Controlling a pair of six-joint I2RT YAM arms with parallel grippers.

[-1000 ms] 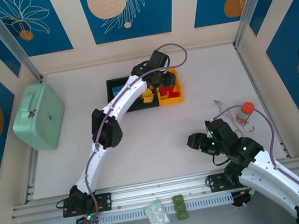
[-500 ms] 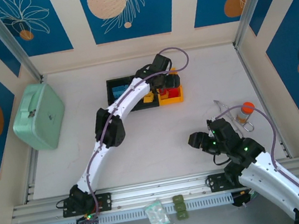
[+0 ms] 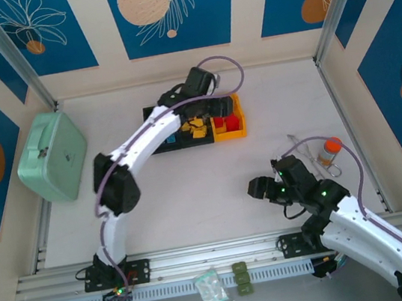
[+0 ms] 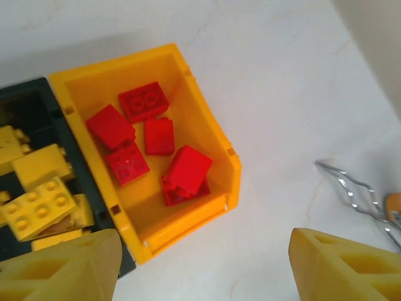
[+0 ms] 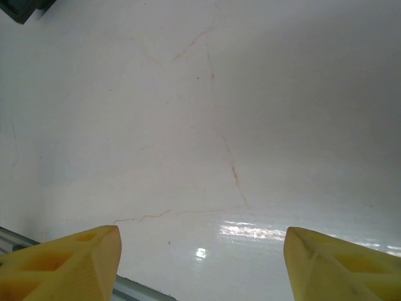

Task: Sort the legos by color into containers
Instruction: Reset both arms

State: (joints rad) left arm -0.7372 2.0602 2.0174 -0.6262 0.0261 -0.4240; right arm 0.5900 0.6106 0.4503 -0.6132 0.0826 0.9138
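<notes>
White table [image 3: 214, 186], both claws spread wide and empty.
Right gripper [image 5: 200, 251] hangs over bare tabletop near the arm bases; farther off, left gripper [image 4: 203, 263] hovers above the yellow-orange bin [image 4: 210, 135] holding red legos [image 4: 144, 135], with yellow legos [image 4: 37, 197] in the adjoining black bin [image 4: 25, 100].
</notes>
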